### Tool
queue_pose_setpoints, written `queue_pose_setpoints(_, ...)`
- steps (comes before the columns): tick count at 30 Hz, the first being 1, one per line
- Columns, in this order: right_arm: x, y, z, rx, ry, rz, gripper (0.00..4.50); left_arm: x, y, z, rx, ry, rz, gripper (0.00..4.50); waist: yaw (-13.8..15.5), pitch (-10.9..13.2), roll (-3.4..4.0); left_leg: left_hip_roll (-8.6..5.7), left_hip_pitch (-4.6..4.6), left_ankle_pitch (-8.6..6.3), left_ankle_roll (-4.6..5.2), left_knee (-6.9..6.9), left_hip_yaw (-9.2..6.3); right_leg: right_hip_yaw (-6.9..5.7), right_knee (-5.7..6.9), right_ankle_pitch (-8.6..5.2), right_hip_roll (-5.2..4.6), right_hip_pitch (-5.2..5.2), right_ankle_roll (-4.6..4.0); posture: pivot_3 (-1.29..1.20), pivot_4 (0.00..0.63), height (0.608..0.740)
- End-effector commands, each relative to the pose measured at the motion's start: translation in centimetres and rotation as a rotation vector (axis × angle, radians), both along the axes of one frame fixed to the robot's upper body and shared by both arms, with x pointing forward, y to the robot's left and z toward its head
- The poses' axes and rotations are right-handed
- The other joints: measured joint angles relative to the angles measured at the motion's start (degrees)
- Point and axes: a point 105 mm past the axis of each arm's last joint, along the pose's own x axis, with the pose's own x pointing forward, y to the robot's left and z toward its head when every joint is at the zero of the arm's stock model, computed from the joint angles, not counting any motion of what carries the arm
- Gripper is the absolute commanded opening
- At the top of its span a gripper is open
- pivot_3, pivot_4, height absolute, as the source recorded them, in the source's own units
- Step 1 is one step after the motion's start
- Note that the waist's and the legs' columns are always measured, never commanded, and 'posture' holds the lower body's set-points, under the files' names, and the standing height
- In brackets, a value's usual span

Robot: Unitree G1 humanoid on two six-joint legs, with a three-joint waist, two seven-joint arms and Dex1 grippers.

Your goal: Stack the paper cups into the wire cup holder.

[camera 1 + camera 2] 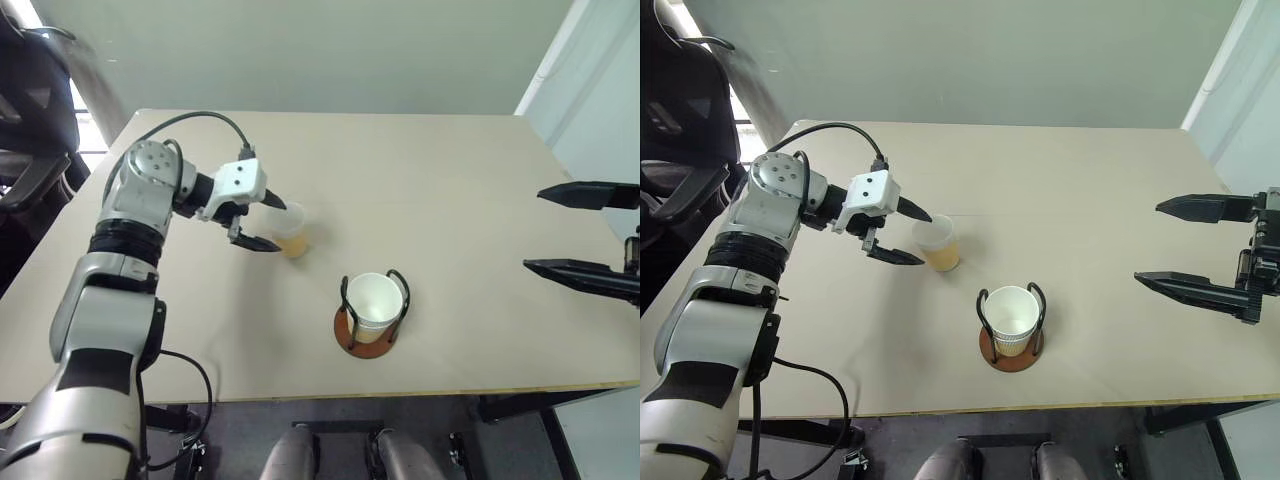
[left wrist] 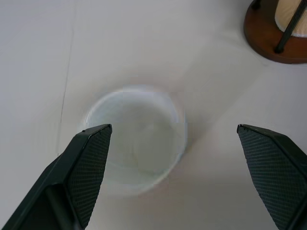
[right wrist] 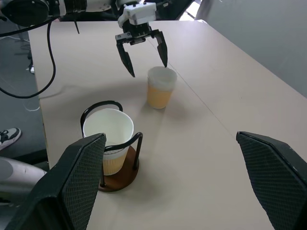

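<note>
With left gripper (image 1: 902, 232) wide apart above/short of loose paper cup (image 1: 938, 243), not clamped, a fingertip could clip the rim & tip it. Right gripper (image 1: 1168, 243) also apart, well clear; wire cup holder (image 1: 1011, 350) nearby on table (image 1: 1090, 180) already has a cup (image 1: 1012, 312), so off-centre stacking may snag wire.

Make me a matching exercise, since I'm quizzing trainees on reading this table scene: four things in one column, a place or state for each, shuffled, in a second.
Things:
1. loose paper cup
2. wire cup holder
3. left gripper
4. right gripper

Places or states:
A. open, out at the table's right edge, far from both cups
B. holds a cup between its black uprights
C. open, fingers above and short of the loose cup's rim, not gripping
D. upright on the bare table, outside the holder

Pairs: 1-D, 2-B, 3-C, 4-A
</note>
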Motion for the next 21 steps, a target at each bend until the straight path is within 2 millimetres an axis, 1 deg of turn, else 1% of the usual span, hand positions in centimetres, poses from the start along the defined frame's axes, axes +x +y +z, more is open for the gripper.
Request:
queue_pose_setpoints(1,-0.6,0.0,1.0,-0.022,-0.054,-0.005,4.5,-0.1,-0.3,-0.5,0.026,-0.002,-0.036,4.48,0.0,0.0,0.0,0.0,0.0,0.0,0.0,0.0,0.0,0.0,0.0,0.01,0.0,0.0,0.0,0.0,0.15,0.74)
queue_pose_setpoints(6,-0.9,-0.1,1.0,-0.024,-0.049,-0.012,4.5,-0.3,-0.9,-2.0,0.079,0.02,-0.069,4.48,-0.01,0.0,0.0,0.0,0.0,0.0,0.0,0.0,0.01,0.01,0.01,0.05,0.0,-0.01,0.0,0.0,0.15,0.74)
queue_pose_setpoints(12,-1.2,-0.4,0.7,-0.044,-0.036,-0.027,4.5,0.2,-1.7,-2.9,0.105,0.002,-0.073,4.48,0.0,0.0,0.0,0.0,-0.01,0.0,0.0,0.01,0.02,0.01,-0.01,0.05,0.0,-0.01,0.01,0.0,0.15,0.74)
queue_pose_setpoints(15,-1.3,-0.4,0.7,-0.047,-0.036,-0.034,4.5,0.3,-1.9,-3.2,0.112,-0.005,-0.076,3.91,0.0,0.0,0.0,0.0,-0.01,0.0,0.0,0.0,0.03,0.02,0.0,0.05,0.0,-0.01,0.01,0.0,0.15,0.74)
queue_pose_setpoints(21,-1.3,-0.4,0.5,-0.05,-0.036,-0.045,4.5,0.4,-1.7,-3.2,0.124,-0.009,-0.072,1.68,-0.01,0.0,0.0,0.0,0.0,0.0,0.0,0.01,0.03,0.02,0.0,0.05,0.01,-0.01,0.02,0.0,0.15,0.74)
